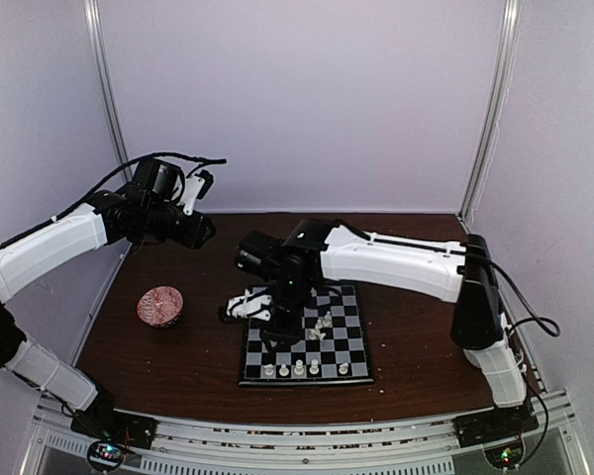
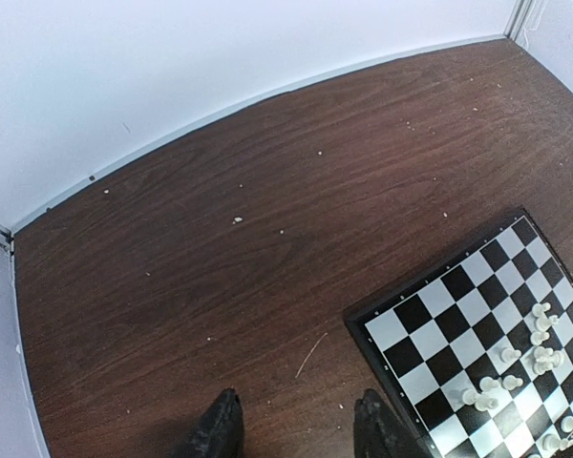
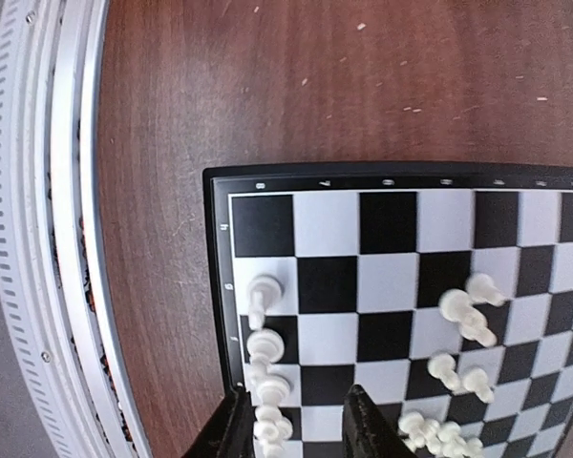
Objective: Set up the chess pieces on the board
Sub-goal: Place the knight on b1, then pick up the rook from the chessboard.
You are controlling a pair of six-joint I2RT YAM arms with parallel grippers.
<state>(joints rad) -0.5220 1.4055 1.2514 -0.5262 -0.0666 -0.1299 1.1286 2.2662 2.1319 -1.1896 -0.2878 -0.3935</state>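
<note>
The board (image 1: 353,341) lies at the table's front centre. A row of white chess pieces (image 1: 299,368) stands along its near edge, and a few more pieces (image 1: 322,325) lie loose mid-board. My right gripper (image 1: 277,336) hangs low over the board's left part. In the right wrist view this gripper (image 3: 301,425) is open and straddles the end of the edge row (image 3: 265,343). One piece (image 3: 272,429) stands just inside its left finger. My left gripper (image 1: 203,233) is raised at the back left. Its fingers (image 2: 220,429) stand open over bare wood, with the board (image 2: 430,315) off to their right.
A patterned round bowl (image 1: 160,305) sits on the table left of the board. Pale crumbs (image 2: 237,220) dot the wood. The metal rail (image 3: 48,239) runs along the table's near edge, close to the board. Walls enclose the back and both sides.
</note>
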